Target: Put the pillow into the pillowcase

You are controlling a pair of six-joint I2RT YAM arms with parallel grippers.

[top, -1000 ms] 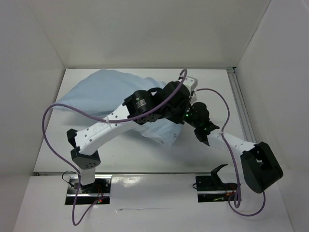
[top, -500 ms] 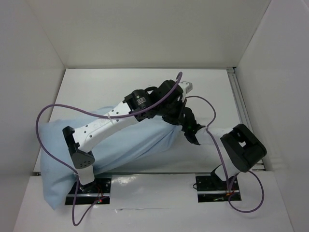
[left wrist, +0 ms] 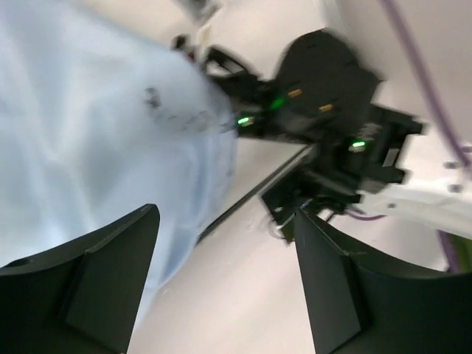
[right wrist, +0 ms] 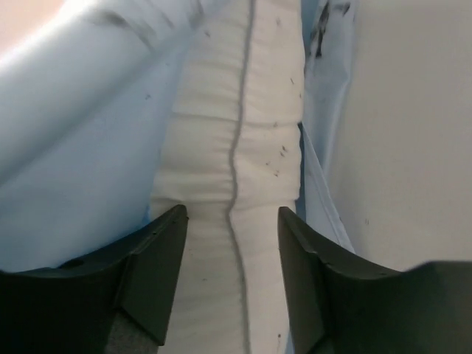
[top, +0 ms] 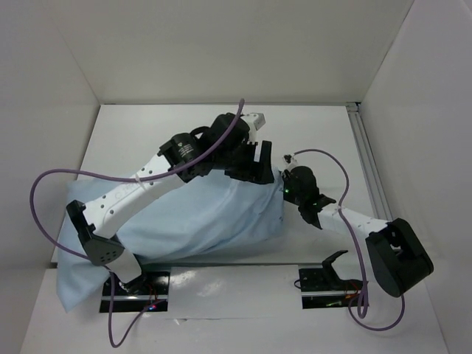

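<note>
My left gripper [left wrist: 221, 284] hangs spread at the pillowcase's [top: 199, 221] 1 o'clock corner. At 3 o'clock, my right gripper [right wrist: 232, 284] gapes before the pillow [right wrist: 236, 169].

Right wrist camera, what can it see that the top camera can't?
Only the right wrist view: the white pillow, its seamed edge peeking out between folds of the blue pillowcase. Only the top view: the left arm and right arm, the purple cables, and the pillowcase stretching across the table. Both: the blue pillowcase.
</note>
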